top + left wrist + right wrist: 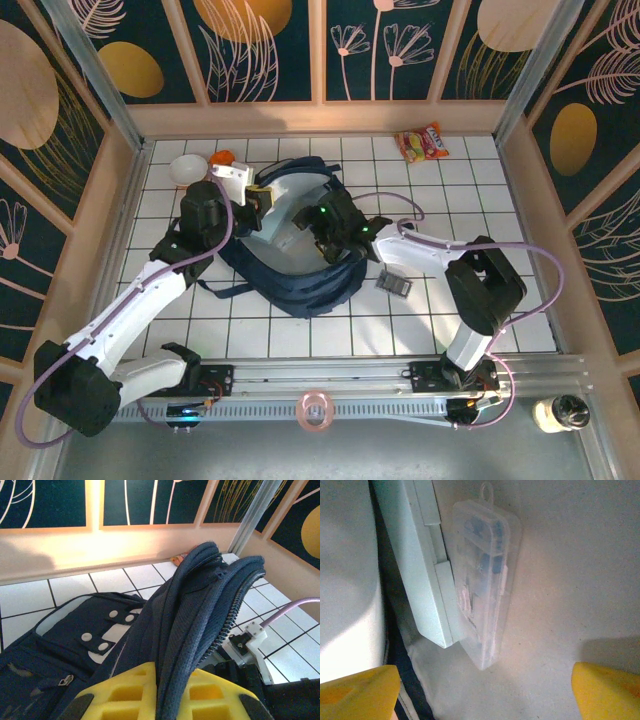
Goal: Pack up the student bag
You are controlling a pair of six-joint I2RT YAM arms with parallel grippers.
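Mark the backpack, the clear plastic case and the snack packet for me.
backpack (300, 290): top view, navy fabric at its near edge.
clear plastic case (484, 582): right wrist view, middle of its see-through face.
snack packet (422, 143): top view, centre of the wrapper.

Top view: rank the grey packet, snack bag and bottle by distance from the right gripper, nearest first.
From the right gripper, in the student bag:
1. Grey packet, on the table right of the bag.
2. Snack bag, far edge.
3. Bottle, near right corner.
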